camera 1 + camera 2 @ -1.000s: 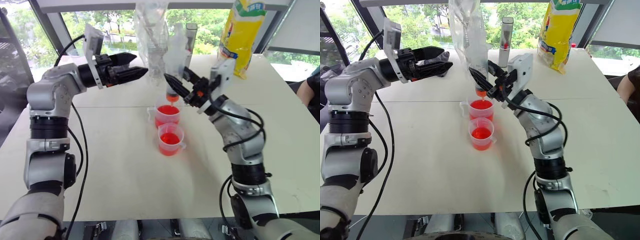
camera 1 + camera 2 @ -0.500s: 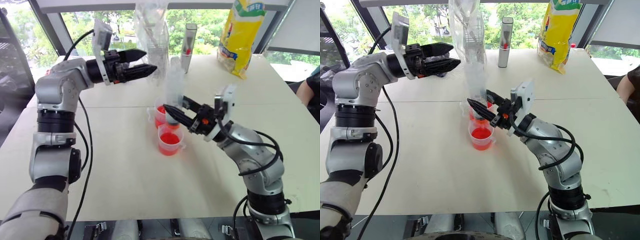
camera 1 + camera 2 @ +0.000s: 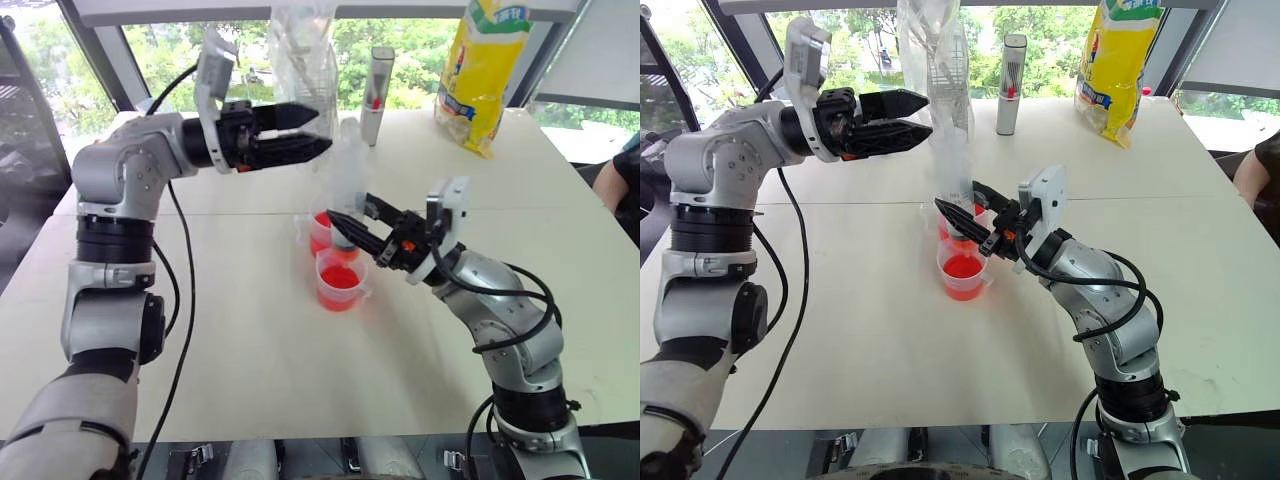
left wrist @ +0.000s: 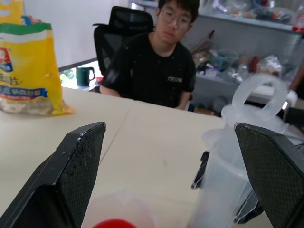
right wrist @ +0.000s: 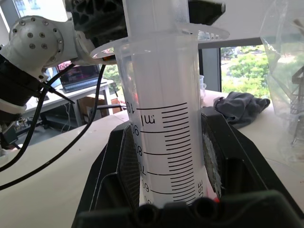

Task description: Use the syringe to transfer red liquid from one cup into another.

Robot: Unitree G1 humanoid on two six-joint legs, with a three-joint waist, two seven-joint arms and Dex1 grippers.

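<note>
Left gripper (image 3: 318,133) hangs in the air at about 11 o'clock from the cups, its two black fingers spread apart and holding nothing, pointing toward the top of the syringe (image 3: 347,190). Its wrist view looks past both fingers (image 4: 78,166) at the syringe's ringed plunger end, just inside one of them.

At the worktop's (image 3: 250,340) centre stand two small clear cups, touching or nearly so. Both hold red liquid (image 3: 340,278). The near cup (image 3: 340,281) sits at 6 o'clock from the far cup (image 3: 320,232). The syringe stands upright with its lower end in front of the far cup, over the near cup's back rim.

Right gripper (image 3: 340,222) comes in from 3 o'clock, clamped on the syringe's lower barrel, well above the far cup's rim. In the right wrist view the printed scale sits between the black pads (image 5: 212,156).

At 12 o'clock, toward the window, rises a clear plastic bag (image 3: 300,50); at 1 o'clock a grey cylinder (image 3: 376,80); at 2 o'clock a yellow bag (image 3: 480,70). A person in black sits behind the worktop in the left wrist view.
</note>
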